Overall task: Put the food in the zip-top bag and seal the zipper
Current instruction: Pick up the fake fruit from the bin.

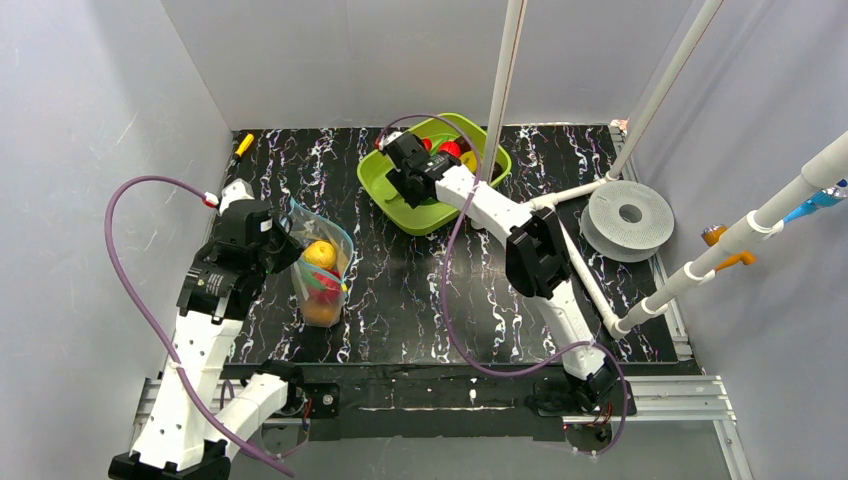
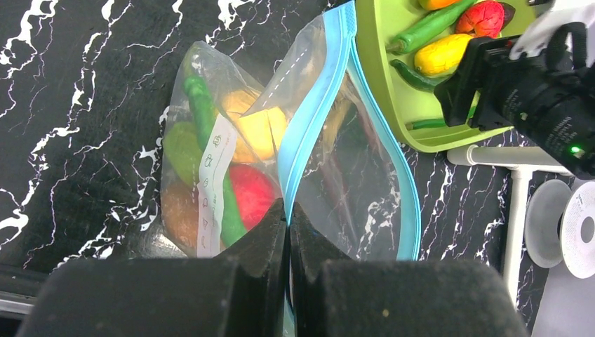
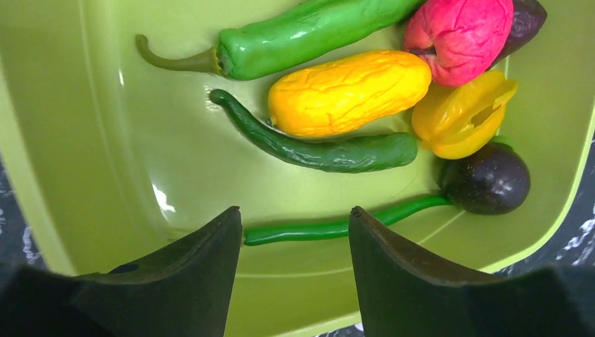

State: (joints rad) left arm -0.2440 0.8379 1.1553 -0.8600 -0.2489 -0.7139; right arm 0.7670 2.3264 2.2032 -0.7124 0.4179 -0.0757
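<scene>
The clear zip-top bag [image 1: 320, 265] stands left of centre, holding several pieces of food [image 2: 249, 193]: red, yellow, orange and green. Its blue-teal zipper [image 2: 309, 126] gapes open. My left gripper [image 2: 288, 210] is shut on the bag's near zipper edge. More food lies in the lime-green tray [image 3: 105, 140]: a yellow piece [image 3: 347, 91], a green pepper [image 3: 309, 31], a dark green chili [image 3: 323, 151], a pink-red piece [image 3: 459, 31] and a dark purple one [image 3: 487, 179]. My right gripper [image 3: 295, 214] hangs open above the food in the tray, a thin green bean [image 3: 309, 230] lying crosswise below its fingers.
The tray [image 1: 420, 225] sits at the back centre of the black marbled table. A grey spool [image 1: 628, 215] lies at the right edge. White poles [image 1: 500, 90] rise by the right side of the tray. A small yellow item [image 1: 244, 143] lies at the back left corner.
</scene>
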